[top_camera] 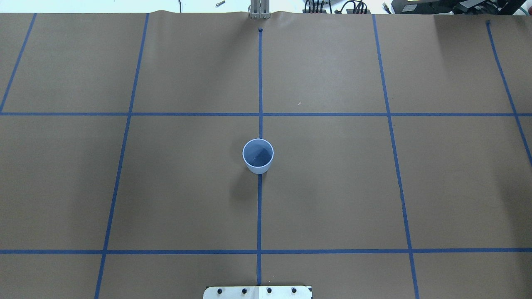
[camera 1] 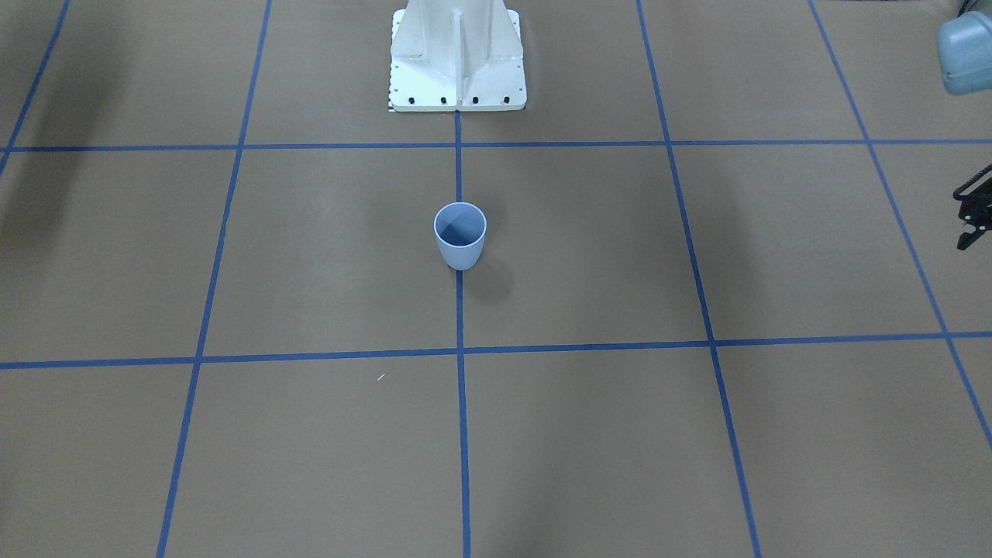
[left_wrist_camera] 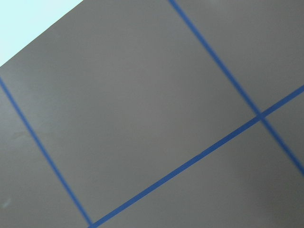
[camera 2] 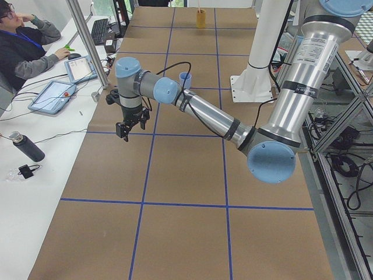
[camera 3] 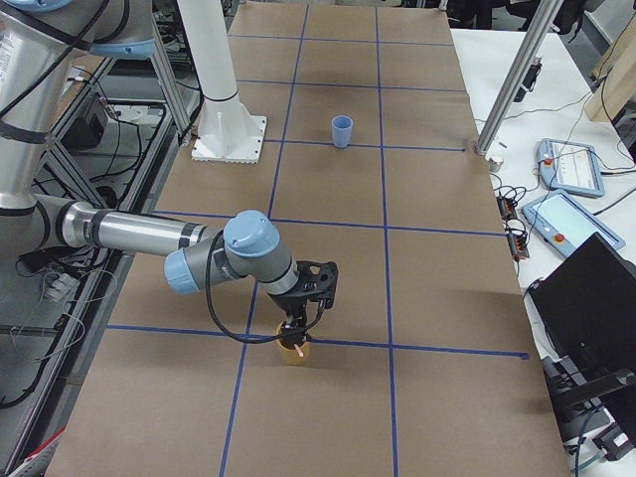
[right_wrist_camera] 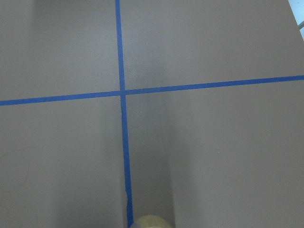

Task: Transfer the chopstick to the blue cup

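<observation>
- The pale blue plastic cup stands upright on the centre tape line of the brown paper-covered table, well apart from both arms.
- The thin wooden chopstick stands in a small tan cup at the table's far right end (barely a sliver in the left side view).
- The right gripper points down, fingertips at the tan cup's mouth; I cannot tell whether it grips.
- The left gripper hangs above bare paper near the operators' edge; it is open and empty.
</observation>
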Robot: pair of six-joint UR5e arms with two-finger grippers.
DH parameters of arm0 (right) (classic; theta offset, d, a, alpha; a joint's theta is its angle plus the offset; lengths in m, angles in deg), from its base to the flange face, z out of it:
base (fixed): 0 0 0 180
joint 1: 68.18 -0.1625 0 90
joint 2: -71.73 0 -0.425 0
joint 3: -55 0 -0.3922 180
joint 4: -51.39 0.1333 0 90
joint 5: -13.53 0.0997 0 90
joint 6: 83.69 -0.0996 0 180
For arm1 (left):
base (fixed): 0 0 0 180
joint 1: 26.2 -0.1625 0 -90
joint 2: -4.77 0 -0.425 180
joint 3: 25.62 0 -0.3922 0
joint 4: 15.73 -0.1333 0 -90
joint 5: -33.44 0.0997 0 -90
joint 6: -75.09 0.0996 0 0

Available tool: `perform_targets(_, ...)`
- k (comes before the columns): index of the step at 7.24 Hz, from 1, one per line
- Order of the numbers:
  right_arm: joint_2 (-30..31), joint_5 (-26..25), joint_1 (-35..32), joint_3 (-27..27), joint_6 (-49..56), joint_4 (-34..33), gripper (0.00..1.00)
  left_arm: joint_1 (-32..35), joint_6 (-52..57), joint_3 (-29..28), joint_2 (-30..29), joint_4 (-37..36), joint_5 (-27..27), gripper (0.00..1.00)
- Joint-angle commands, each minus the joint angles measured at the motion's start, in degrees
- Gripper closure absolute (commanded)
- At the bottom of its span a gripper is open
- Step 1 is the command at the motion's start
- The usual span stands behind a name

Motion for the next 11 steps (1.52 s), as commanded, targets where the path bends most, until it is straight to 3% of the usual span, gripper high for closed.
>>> perform_targets(1, 0.8, 8.1, -5.4, 6.2, 0.1, 6.7, 0.00, 0.5, 0.7, 0.2, 0.6, 0.1, -0.1, 0.02)
perform_targets(3, 0.8, 11.4, -7.0, 6.8, -0.4, 6.6, 0.02, 0.6, 0.7, 0.3, 0.9, 0.2, -0.1, 0.02)
perform_targets(6, -0.4, 9.7, -7.0, 8.7, -0.3, 6.6, 0.05, 0.6, 0.7, 1.2, 2.0, 0.4, -0.1, 0.02)
perform_targets(8, -1.4, 8.8, -6.9, 8.9, -1.9, 6.4, 0.16, 0.6, 0.7, 1.4, 2.2, 0.3, -0.1, 0.02)
perform_targets(11, -1.8, 9.0, -6.4, 9.8, -2.8, 6.5, 0.16, 0.4, 0.7, 1.4, 2.2, 0.4, -0.1, 0.02)
